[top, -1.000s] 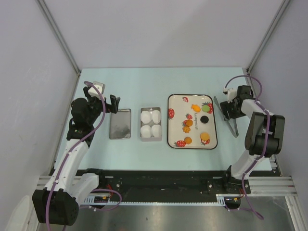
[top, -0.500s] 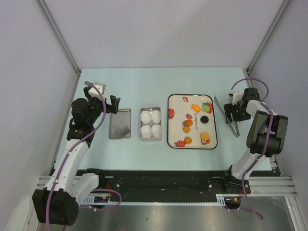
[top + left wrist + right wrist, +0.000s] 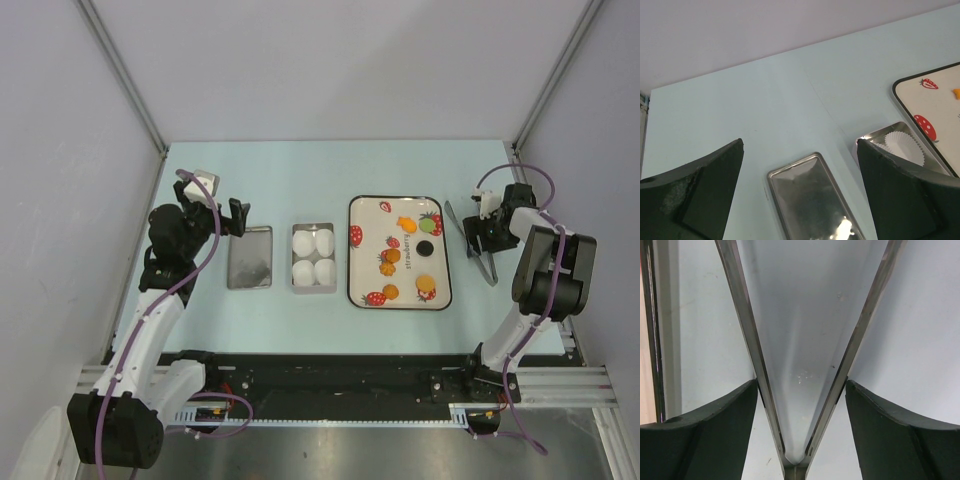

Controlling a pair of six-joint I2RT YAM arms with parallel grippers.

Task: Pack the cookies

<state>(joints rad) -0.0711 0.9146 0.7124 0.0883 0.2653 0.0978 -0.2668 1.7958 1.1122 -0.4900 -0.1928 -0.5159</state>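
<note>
The cookies lie on a fruit-print tray (image 3: 358, 270): a black disc (image 3: 424, 247), several orange ones (image 3: 390, 257) (image 3: 391, 292) and a small green one (image 3: 437, 226) that is hard to tell from the prints. Metal tongs (image 3: 485, 266) lie on the table right of the tray. My right gripper (image 3: 487, 232) sits low over them. In the right wrist view both fingers (image 3: 735, 410) press the outer sides of the tongs' two arms (image 3: 747, 330), with my right gripper (image 3: 801, 385) shut on them. My left gripper (image 3: 237, 218) (image 3: 800, 145) hangs open and empty over a flat metal lid (image 3: 810, 200).
A metal tin (image 3: 296, 257) holding several white paper cups (image 3: 324, 270) stands between the flat lid (image 3: 249, 257) and the tray. Grey walls and frame posts close the table on three sides. The arm bases and a black rail run along the near edge.
My right gripper has shifted slightly right and settled lower around the tongs. The left arm and the cookies have not moved.
</note>
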